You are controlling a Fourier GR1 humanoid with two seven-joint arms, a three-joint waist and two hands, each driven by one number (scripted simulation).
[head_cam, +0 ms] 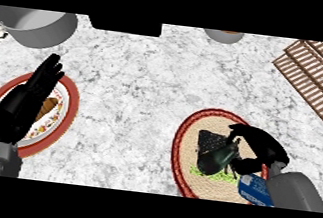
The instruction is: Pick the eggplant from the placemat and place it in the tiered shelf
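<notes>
a: where is the eggplant (217, 156) being kept?
b: on the placemat (191, 134), lower right of the frame, being clasped by the right hand (263, 145)
a: the left hand (28, 97)?
b: being held open, fingers straight, at the left

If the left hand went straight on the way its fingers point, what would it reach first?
The left hand, open over the red-rimmed plate, points up-view and slightly right. Continuing that way, it would probably meet the grey pot first, though its height above the counter is unclear.
</notes>
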